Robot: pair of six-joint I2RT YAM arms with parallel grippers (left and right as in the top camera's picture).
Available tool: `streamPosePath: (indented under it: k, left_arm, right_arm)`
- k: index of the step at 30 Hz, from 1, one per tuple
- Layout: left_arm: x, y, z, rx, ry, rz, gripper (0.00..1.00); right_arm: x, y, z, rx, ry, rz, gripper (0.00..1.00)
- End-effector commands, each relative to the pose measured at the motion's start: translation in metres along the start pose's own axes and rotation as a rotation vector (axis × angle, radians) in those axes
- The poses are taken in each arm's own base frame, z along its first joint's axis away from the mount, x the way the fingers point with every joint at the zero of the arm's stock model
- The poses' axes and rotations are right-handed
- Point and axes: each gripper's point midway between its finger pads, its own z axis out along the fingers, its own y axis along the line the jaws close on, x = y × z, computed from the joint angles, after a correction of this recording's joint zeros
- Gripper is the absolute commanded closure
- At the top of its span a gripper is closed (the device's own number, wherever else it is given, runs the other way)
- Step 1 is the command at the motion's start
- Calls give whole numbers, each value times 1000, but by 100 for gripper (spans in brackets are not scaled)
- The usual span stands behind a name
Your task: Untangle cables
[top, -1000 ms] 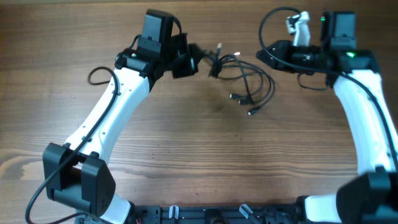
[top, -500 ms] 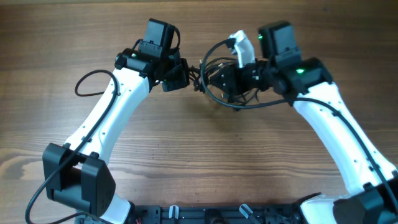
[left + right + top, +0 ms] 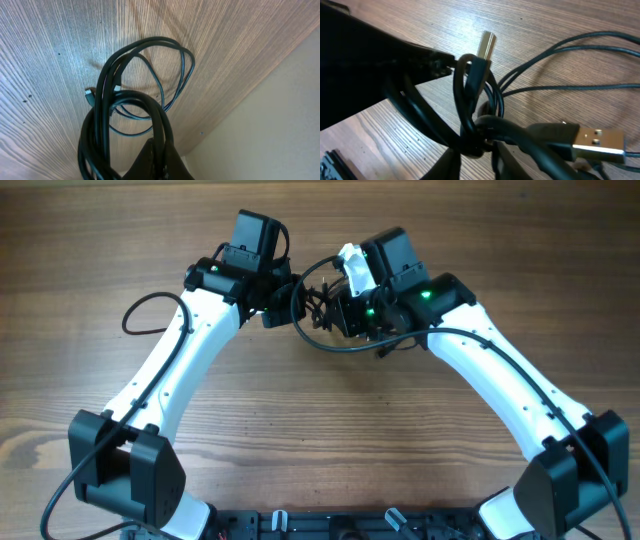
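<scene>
Overhead: cables [image 3: 321, 308] are bunched in a tight knot toward 12 o'clock held above the wooden table [image 3: 300, 450], w/ both arms meeting over them. L gripper [image 3: 290, 292] is at 9 o'clock of the knot, R gripper [image 3: 338, 308] at 3 o'clock, both right up against it. The R arm's own cable sags past the knot toward 6 o'clock.

L wrist cam: L gripper [image 3: 152, 156] is clamped tight w/ several black strands draped over its dark tip. The cables [image 3: 150, 107] fan out from there in loops toward 12 o'clock. A small plug end [image 3: 90, 96] shows at 9 o'clock of the loops.

R wrist cam: the knot [image 3: 475, 137] sits right at the tips of the R gripper [image 3: 479, 161], fingers [image 3: 451, 167] close on either side w/ only a narrow gap. Can't tell if they actually pinch it or just flank it. A big silver USB-A plug [image 3: 597, 140] lies at 3 o'clock of the knot, and a smaller metal plug [image 3: 486, 44] sticks up at 12 o'clock (its cord folds back down into the knot). A dark bulk fills 9–10 o'clock, its tip touching the strands. It looks like the other gripper. More strands run off toward 2 o'clock over the tabletop.
</scene>
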Motion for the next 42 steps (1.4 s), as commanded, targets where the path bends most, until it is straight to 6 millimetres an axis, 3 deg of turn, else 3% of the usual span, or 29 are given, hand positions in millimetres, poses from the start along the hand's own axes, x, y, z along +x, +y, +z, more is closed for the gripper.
streamPosePath:
  k: [1,6,9,12,14,18,23,25,36,42]
  left_arm:
    - [7,-3,-9,12,32,-151,96]
    - [9,-2,-9,6,41,-148,96]
    - [13,1,-8,-4,51,-97,96]
    - [12,8,-8,-24,41,25,96]
    - [3,15,-8,-49,2,279,96]
    - [-10,26,-5,-97,-86,636,96]
    - [-11,28,-3,-125,-147,1067,96]
    - [-12,27,-3,-127,-151,1098,96]
    - [-9,15,-3,-78,-176,1104,96]
    - [-11,18,-3,-87,-177,1068,96]
  right_arm:
    - [8,-10,17,40,35,54,83]
    - [4,-11,19,47,16,99,89]
    - [-1,-30,21,146,-18,198,95]
    - [-2,-38,19,169,-28,219,96]
    - [-2,-45,17,164,-21,230,96]
    - [-1,-29,16,31,11,171,96]
    - [6,-14,11,-112,55,103,96]
    - [9,-4,7,-197,66,45,96]
    - [46,-12,0,-181,219,144,92]
    - [50,-12,-1,-179,235,155,91]
